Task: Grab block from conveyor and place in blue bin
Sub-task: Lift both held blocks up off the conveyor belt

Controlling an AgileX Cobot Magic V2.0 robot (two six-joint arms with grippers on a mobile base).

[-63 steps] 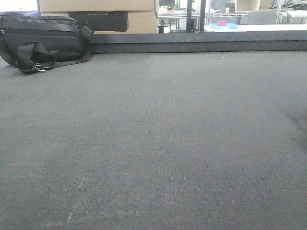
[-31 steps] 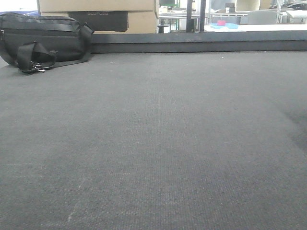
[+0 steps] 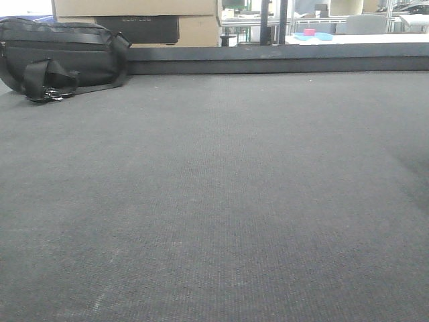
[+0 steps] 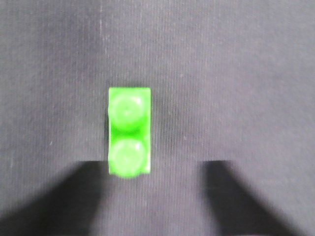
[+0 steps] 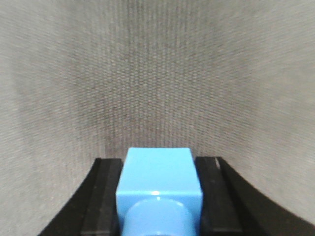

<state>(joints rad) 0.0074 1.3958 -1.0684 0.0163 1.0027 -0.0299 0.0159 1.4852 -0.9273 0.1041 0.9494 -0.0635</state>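
Observation:
A green block [image 4: 129, 132] with two studs lies flat on the dark grey woven conveyor [image 4: 246, 73]. My left gripper [image 4: 155, 167] hovers over it, open. Its two dark fingers [image 4: 49, 201] spread wide at the bottom of the left wrist view, and the block sits just past the left fingertip, off-centre in the gap. My right gripper [image 5: 158, 164] is shut on a light blue block [image 5: 158, 179], clamped between black pads [image 5: 106, 196] above the conveyor [image 5: 157, 73]. The blue bin is out of view. Neither gripper shows in the front view.
In the front view the conveyor [image 3: 214, 201] runs back to a dark raised rail [image 3: 281, 59]. A black bag [image 3: 60, 57] with a strap rests at its far left corner, in front of cardboard boxes [image 3: 134, 8]. Shelving and a light-blue flat thing [image 3: 312, 36] stand far behind.

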